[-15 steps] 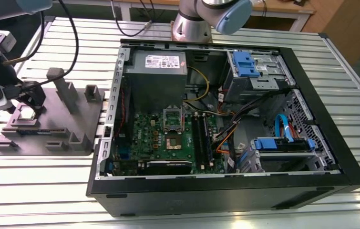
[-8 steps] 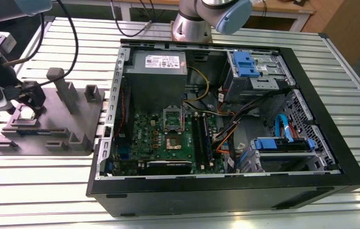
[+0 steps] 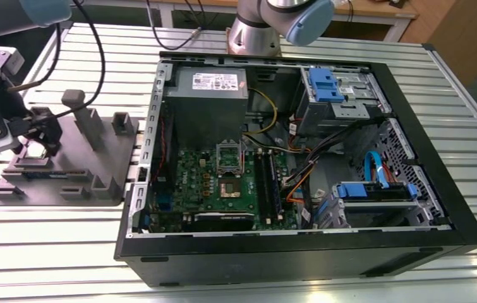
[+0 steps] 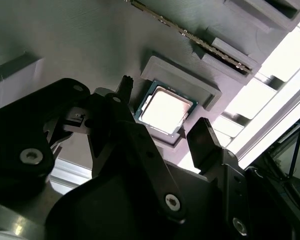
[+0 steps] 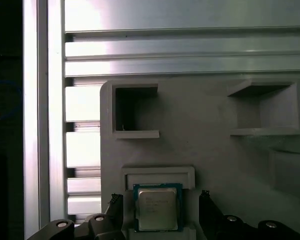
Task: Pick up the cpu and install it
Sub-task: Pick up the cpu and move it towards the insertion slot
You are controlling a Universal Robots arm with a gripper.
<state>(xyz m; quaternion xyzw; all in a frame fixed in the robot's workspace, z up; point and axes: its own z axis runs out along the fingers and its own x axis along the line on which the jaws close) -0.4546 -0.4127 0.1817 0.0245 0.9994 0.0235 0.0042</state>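
The cpu (image 5: pixel 157 207) is a small square chip with a silver-grey top. It lies flat in a shallow nest of the grey fixture block (image 5: pixel 205 125). In the second wrist view the cpu (image 4: pixel 166 111) sits between my two black fingers. My gripper (image 5: pixel 160 197) (image 4: pixel 165 106) is open, straddling the chip with a gap on each side. In the exterior view my gripper (image 3: pixel 39 146) hangs low over the fixture block (image 3: pixel 95 161) at that view's left. The motherboard's socket (image 3: pixel 230 187) lies uncovered inside the case, its frame tipped up.
The open black computer case (image 3: pixel 440 208) takes up the middle of the slatted metal table (image 3: pixel 44 252). Inside are a grey power supply (image 3: pixel 208 85), cables and blue drive brackets (image 3: pixel 373 189). Grey posts (image 3: pixel 79 113) rise from the fixture block beside my gripper. A thin strip (image 4: pixel 190 35) lies in another slot.
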